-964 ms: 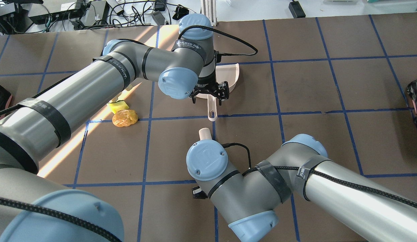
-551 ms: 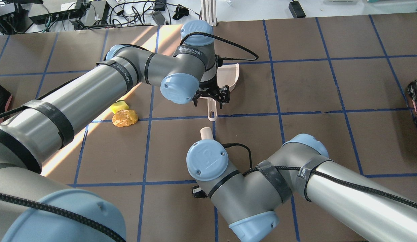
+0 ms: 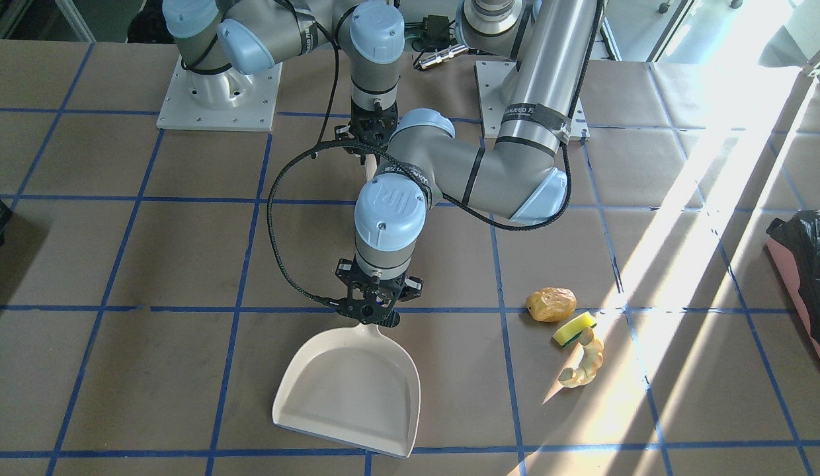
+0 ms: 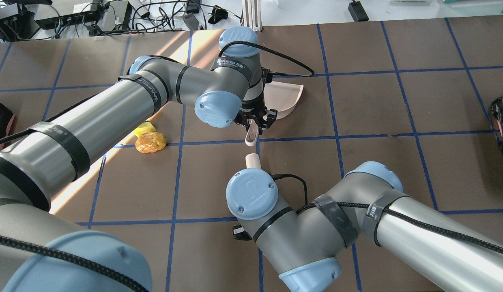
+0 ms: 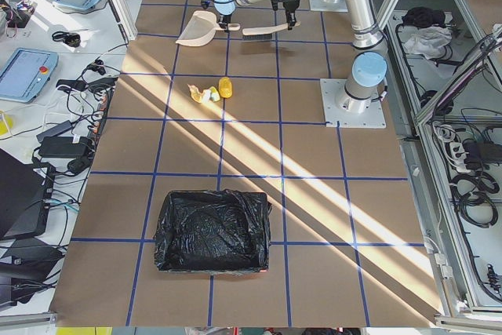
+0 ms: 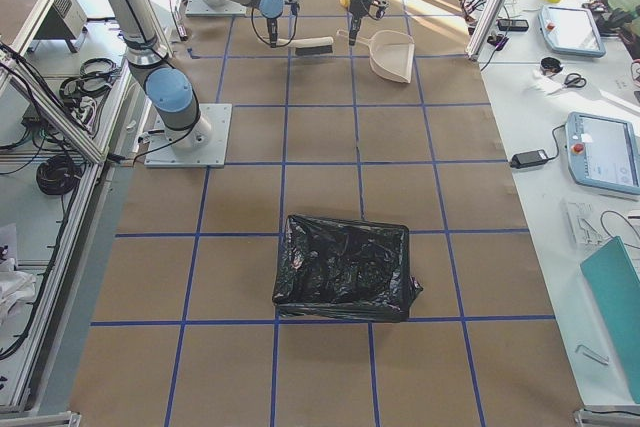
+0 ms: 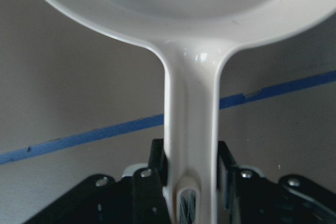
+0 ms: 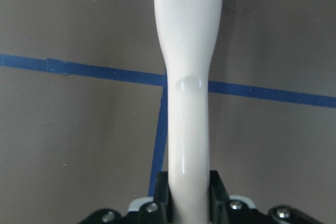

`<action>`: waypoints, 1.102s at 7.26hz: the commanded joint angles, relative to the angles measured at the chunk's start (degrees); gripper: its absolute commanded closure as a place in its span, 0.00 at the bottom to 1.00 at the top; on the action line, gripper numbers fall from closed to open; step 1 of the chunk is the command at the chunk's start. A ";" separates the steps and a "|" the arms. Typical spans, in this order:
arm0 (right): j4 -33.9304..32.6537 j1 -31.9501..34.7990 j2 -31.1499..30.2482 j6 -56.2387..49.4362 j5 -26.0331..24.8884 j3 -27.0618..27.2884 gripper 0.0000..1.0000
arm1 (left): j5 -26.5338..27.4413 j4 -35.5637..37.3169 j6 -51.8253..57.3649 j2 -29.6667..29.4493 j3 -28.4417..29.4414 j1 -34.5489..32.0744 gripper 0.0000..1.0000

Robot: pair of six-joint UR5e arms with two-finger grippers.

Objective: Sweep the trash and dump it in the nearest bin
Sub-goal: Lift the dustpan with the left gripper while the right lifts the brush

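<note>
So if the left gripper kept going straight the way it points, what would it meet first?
The left gripper points down, shut on the dustpan by its handle; next comes the table just beneath, though the gap is unclear.

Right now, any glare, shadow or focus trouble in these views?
Front-facing: hard sun bands cross the table at the view's right, falling on the sponge and twisted piece. Overhead: sun streak beside the potato chunk; the left arm hides the twisted piece. Left wrist: small glare spots on the dustpan handle. Right wrist: the brush handle blocks the centre.
</note>
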 commanded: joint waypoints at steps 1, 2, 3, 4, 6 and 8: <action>0.00 0.05 0.01 0.03 -0.05 0.00 0.93 | 3.18 -2.48 4.79 2.57 0.96 0.60 1.00; 0.00 -0.04 -0.07 0.03 -0.05 0.00 0.93 | 5.39 -3.29 7.68 3.98 1.49 2.17 1.00; 0.00 -0.04 -0.07 0.03 -0.05 0.00 0.93 | 5.50 -3.29 9.28 5.38 1.84 5.06 1.00; 0.00 0.05 0.01 0.03 -0.05 0.00 0.93 | 5.67 -3.29 10.86 7.48 1.84 8.74 1.00; 0.00 0.05 0.01 0.03 -0.05 0.00 0.93 | 5.67 -4.43 17.53 10.48 1.76 13.60 1.00; -0.09 -0.04 0.01 0.03 0.04 0.00 0.93 | 7.51 -6.44 26.64 12.94 1.84 17.80 1.00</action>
